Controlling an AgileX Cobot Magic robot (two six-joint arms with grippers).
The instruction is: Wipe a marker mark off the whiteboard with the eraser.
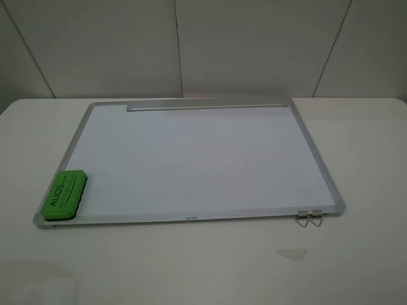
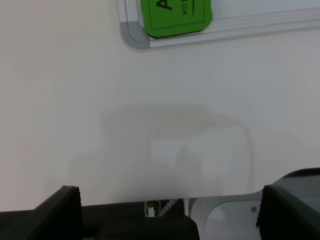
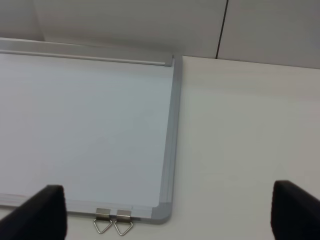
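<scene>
Both claws are seen spread open and empty: the left claw [image 2: 170, 210] is held over bare desk [image 2: 60, 100] just off the whiteboard's corner, the right claw [image 3: 165, 210] near the two metal clips [image 3: 113, 221]. On the whiteboard [image 1: 191, 159], laid flat on the desk, the eraser [image 1: 63, 194] is placed at the near left corner. No marker mark can be made out.

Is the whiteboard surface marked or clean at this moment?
Clean, as far as visible: the whiteboard shows no stroke; the eraser sits on its near-left corner.
</scene>
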